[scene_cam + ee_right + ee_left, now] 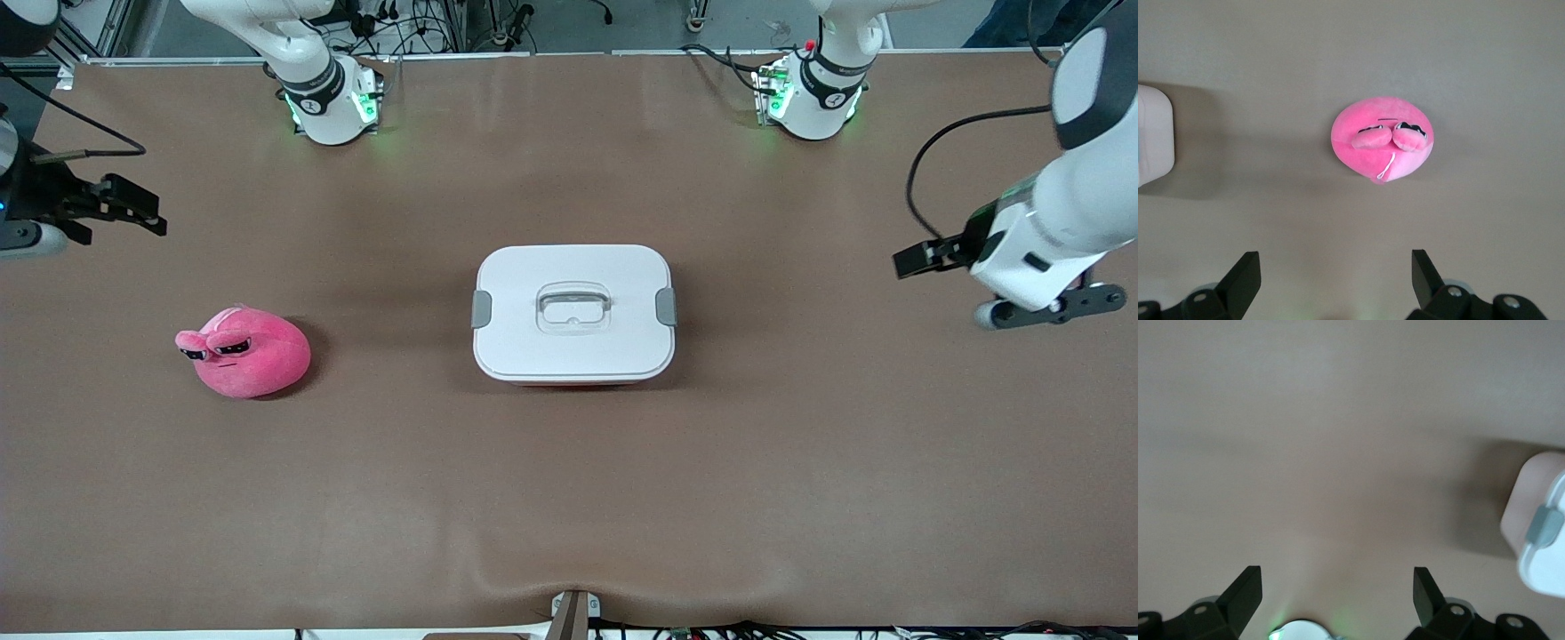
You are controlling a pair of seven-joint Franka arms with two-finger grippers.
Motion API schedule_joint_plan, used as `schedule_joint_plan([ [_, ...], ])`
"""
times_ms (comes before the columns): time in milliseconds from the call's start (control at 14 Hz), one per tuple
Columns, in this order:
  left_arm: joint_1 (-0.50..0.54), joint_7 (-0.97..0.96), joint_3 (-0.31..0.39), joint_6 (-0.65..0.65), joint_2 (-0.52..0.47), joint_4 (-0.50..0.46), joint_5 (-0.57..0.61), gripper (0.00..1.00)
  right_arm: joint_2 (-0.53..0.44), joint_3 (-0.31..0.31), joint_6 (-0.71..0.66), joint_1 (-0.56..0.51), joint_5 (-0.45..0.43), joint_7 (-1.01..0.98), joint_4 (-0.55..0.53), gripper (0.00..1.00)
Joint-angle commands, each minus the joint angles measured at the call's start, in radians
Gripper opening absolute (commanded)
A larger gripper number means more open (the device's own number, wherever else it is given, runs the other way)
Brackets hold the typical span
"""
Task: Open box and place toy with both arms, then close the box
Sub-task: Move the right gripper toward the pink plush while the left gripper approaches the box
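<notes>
I see the lidded box [573, 313] mid-table, left gripper [916, 260] raised toward its own table end, fingers wide apart and empty, right gripper [142, 212] raised above the pink plush toy [246, 351], also spread and empty.

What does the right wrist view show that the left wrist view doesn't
Only the right wrist view shows the toy, a pink plush lying on the table with its eyes facing up, apart from the box, plus the open right gripper. Only the left wrist view shows one of the grey clips on the box's side, plus the open left gripper. Both share the brown table and a corner of the box with its white lid on; neither gripper holds or touches anything.
</notes>
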Motion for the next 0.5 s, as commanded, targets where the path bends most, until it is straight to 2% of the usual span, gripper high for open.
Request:
schedule_joint_plan([
  [0,-0.031,-0.089,-0.005,0.004,0.051,0.060,0.010,1.00,-0.010,0.008,0.084,-0.012,0.010,-0.100,-0.073,1.00],
  [286,-0.095,-0.288,-0.007,0.044,0.062,0.062,-0.005,1.00,-0.004,0.008,0.227,-0.012,0.010,-0.269,-0.171,1.00],
  [429,-0.108,-0.411,-0.007,0.071,0.074,0.060,-0.068,1.00,0.005,0.006,0.329,-0.014,0.010,-0.367,-0.235,1.00],
])
